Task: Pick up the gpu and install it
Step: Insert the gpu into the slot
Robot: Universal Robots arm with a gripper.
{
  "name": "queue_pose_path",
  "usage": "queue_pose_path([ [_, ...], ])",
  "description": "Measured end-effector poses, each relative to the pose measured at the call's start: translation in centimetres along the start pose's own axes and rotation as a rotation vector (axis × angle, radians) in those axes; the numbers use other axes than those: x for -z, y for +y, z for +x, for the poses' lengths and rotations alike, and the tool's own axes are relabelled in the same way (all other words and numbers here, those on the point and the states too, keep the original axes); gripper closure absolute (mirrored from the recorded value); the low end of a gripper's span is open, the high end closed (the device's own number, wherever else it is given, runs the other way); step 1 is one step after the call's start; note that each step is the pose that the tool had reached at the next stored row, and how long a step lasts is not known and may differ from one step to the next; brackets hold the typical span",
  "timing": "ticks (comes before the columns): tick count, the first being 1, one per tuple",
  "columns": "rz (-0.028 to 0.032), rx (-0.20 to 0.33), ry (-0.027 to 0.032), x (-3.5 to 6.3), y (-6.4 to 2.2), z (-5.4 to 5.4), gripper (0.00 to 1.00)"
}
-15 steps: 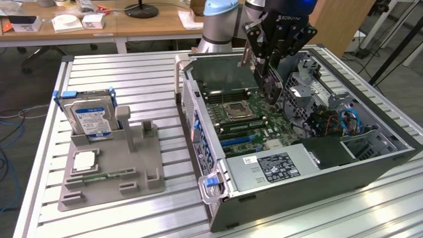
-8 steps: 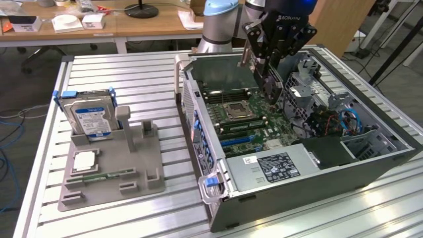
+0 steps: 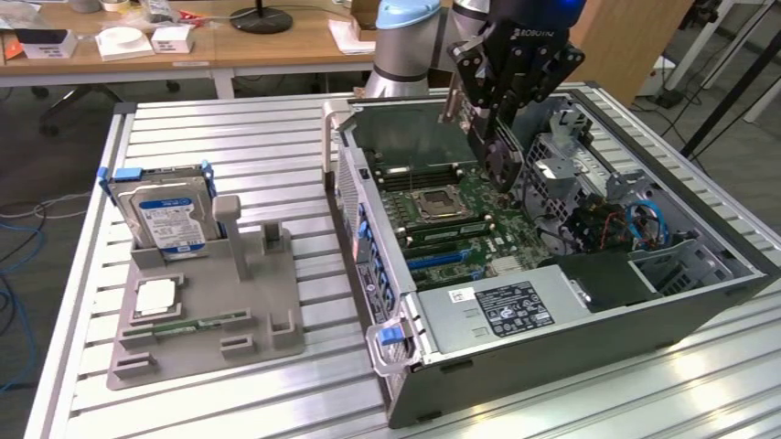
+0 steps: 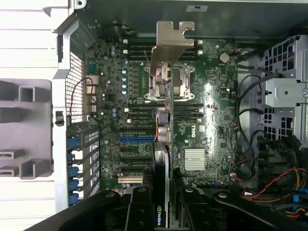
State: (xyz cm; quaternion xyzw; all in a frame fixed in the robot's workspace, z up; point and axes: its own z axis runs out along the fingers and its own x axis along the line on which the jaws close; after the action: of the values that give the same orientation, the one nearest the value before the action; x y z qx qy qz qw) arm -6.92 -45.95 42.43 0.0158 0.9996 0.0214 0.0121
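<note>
The gpu (image 3: 503, 163) is a thin dark card hanging edge-down over the open computer case (image 3: 366, 238), and my gripper (image 3: 507, 128) is shut on it. In the wrist view the gpu (image 4: 162, 159) shows edge-on between my fingers (image 4: 139, 207), with its silvery bracket (image 4: 169, 45) at the far end. It hovers above the green motherboard (image 4: 211, 130), over the CPU socket (image 3: 437, 203) and the memory slots. A blue expansion slot (image 4: 137, 139) lies beside the card's line. The card is clear of the board.
On the exterior view's left a grey holder (image 3: 262, 302) carries a hard drive (image 3: 171, 215), a CPU (image 3: 156, 297) and a RAM stick (image 3: 196, 322). Inside the case, a drive cage (image 3: 561, 174), loose cables (image 3: 623, 224) and the power supply (image 3: 513, 306) crowd the exterior view's right.
</note>
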Motion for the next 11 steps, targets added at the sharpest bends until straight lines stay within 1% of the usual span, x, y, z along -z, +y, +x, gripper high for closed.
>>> queue_pose_path([
  [11,-0.0007,0.028,0.0012,0.0,0.0,0.0,0.74],
])
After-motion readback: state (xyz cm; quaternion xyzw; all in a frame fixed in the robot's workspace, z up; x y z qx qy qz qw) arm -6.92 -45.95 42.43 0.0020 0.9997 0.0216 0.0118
